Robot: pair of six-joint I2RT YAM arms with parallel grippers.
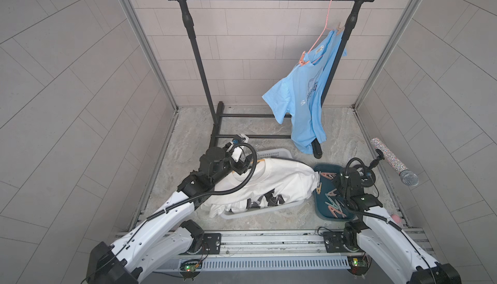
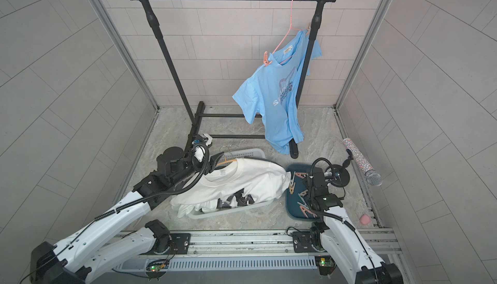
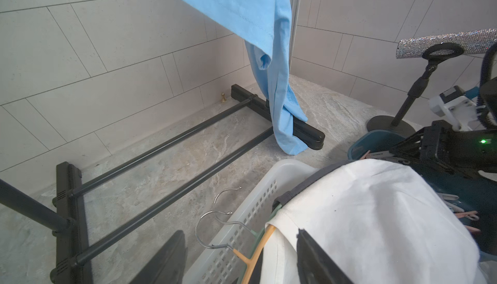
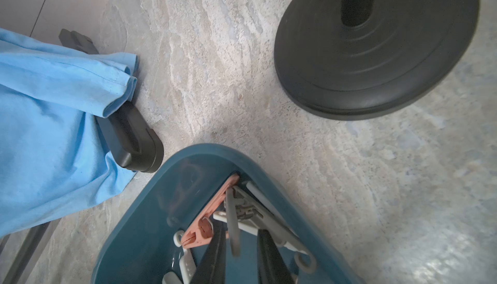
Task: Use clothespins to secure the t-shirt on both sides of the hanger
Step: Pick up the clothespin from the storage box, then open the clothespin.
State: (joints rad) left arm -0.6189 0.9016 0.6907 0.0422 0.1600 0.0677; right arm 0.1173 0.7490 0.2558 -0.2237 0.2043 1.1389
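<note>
Right wrist view: bracketing a grey peg [image 4: 230, 207] down in tray [image 4: 150, 204].

Holding right gripper [image 4: 239, 226] narrowly parted either side of that peg, next to a pink peg [image 4: 204, 228]; impossible telling whether pinching it yet. Hovering with left gripper [image 3: 239, 233] spread wide astride hanger [image 3: 242, 255] at basket [image 3: 242, 215] rim, one finger over white shirt [image 3: 363, 215], apparently clamping nothing. Showing more pegs [image 1: 336, 210] jumbled in tray, just beside basket, in both top views. Probably dealing with something light, stiff and slick, sprung at its middle, so likely skidding or twisting if nipped off-centre. Seeming best taking it across both tail ends, squeezing there for gaping the mouth, and lifting clear of tangled neighbours before heading for shirt's shoulders.
</note>
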